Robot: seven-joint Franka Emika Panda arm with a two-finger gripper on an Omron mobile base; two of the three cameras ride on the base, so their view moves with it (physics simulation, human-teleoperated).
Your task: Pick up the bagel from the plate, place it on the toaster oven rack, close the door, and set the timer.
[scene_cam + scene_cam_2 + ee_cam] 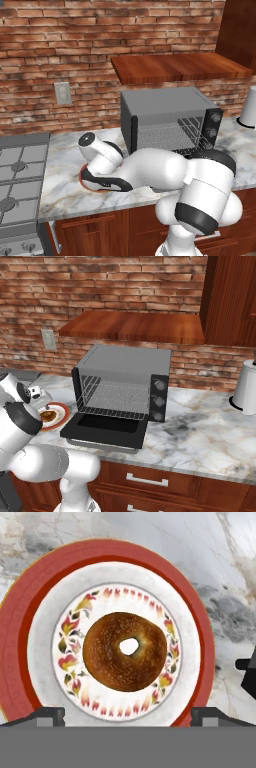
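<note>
The golden-brown bagel [125, 651] lies flat at the centre of the red-rimmed plate [20, 612], which sits near the counter's front edge, left of the toaster oven [125, 373]. Its door [106, 431] hangs fully open, baring the wire rack [119, 398]

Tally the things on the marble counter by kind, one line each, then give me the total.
Bagel: 1
Plate: 1, under the bagel
Toaster oven: 1, door dropped open
Paper towel roll at the counter's far right: 1, cut off by the frame
Total: 4
</note>
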